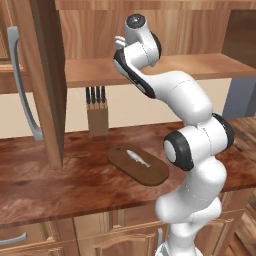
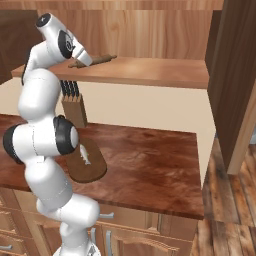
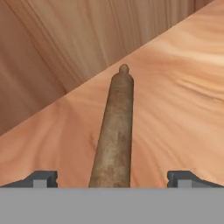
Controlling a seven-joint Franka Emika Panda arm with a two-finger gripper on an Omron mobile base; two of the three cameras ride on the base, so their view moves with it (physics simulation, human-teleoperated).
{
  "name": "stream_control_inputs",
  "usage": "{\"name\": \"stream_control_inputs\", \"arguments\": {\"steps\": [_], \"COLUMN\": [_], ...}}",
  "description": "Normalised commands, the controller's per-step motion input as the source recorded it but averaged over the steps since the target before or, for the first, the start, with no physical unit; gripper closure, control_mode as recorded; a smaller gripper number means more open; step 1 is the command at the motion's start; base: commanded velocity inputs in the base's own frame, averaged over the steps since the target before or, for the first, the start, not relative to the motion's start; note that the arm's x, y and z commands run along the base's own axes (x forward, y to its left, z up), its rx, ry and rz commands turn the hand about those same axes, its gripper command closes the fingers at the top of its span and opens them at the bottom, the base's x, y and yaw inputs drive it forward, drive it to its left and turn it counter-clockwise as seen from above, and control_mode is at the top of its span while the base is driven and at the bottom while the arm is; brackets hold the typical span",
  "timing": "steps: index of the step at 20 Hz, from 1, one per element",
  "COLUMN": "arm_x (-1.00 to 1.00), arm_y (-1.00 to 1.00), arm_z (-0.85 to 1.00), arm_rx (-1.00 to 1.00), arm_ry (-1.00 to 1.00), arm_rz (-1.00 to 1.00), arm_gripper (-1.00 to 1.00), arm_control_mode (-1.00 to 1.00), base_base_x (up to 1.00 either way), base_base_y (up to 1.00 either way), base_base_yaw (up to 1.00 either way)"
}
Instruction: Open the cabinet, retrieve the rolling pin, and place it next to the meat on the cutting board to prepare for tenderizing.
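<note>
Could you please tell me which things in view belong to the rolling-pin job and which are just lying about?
Part of the job:
- cabinet, doors open
- rolling pin on the cabinet shelf, between the open gripper tips
- meat on the cutting board

Just lying about:
- knife block at the back of the counter

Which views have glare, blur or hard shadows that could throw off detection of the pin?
Hand view: rolling pin sharp, evenly lit, no glare, between the wide-open gripper fingertips. Right base view: pin small and partly hidden behind the hand on the cabinet shelf, flat soft light. Left base view: faint shadow around the cutting board; meat crisp.
</note>
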Motion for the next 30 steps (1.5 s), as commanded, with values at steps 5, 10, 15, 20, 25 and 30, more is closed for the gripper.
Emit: {"name": "stream_control_inputs", "arguments": {"steps": [5,10,15,20,25,30], "arm_x": [0.2,0.01,-0.02,-0.04,0.0,0.08], "arm_y": [0.16,0.09,0.0,0.0,0.0,0.0], "arm_z": [-0.14,-0.13,-0.09,-0.08,-0.16,-0.11], "arm_rx": [-0.04,-0.01,0.0,0.0,0.0,0.0], "arm_ry": [0.0,0.0,0.0,0.0,0.01,0.07], "arm_rz": [0.0,0.0,-0.02,-0.03,-0.06,-0.07], "arm_gripper": [-1.0,-1.0,-1.0,-1.0,-1.0,-1.0], "arm_control_mode": [-1.0,-1.0,-1.0,-1.0,-1.0,-1.0], "base_base_x": [0.0,0.0,0.0,0.0,0.0,0.0], "base_base_y": [0.0,0.0,0.0,0.0,0.0,0.0], "base_base_yaw": [0.0,0.0,0.0,0.0,0.0,0.0]}}
